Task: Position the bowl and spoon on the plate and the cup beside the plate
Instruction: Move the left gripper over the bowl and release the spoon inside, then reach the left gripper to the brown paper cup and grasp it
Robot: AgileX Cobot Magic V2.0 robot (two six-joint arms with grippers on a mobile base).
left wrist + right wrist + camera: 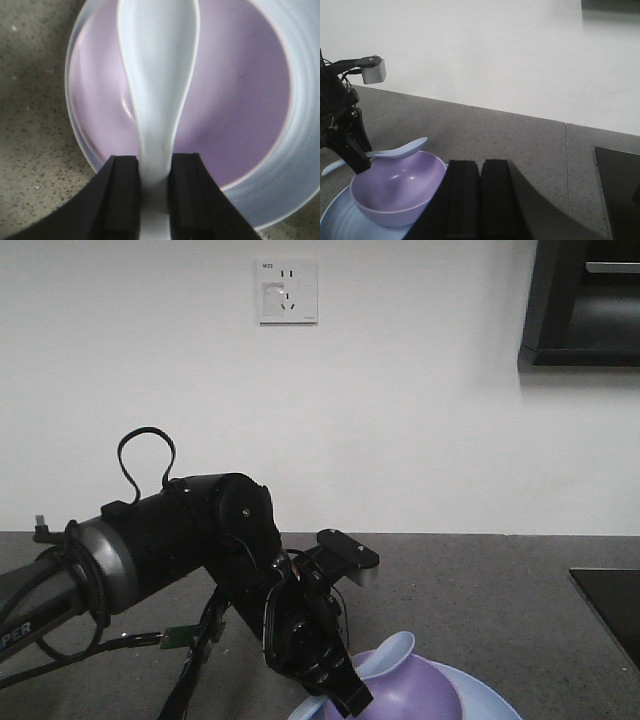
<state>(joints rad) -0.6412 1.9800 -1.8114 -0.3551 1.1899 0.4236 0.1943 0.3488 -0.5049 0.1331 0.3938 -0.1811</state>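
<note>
Grey speckled counter [480,580] carries everything. Light blue plate [300,165] sits on it at the near edge of the front view, w/ the lilac bowl [400,185] already standing inside the plate, upright, rim well within the plate's rim.

L gripper [154,165] hangs at the bowl's edge, jaws clamped on the handle of the spoon [157,65]. R gripper [480,167] is beside the plate on its own side, fingers pressed together w/ nothing btwn them, not involved.

Key relation: the spoon's long axis runs straight out from the L jaws across the bowl. Its scoop is over the bowl's interior, hollow side up, and the handle tail sticks out behind the jaws, outside the rim. In the R wrist view the spoon lies roughly level just above the rim; can't tell if it touches. Judgement: the L arm is the one to finish this. A short lowering, then letting go, should drop the scoop into the bowl w/ the handle leaning on the rim.

Cup isn't in any view, so that step looks undone.
</note>
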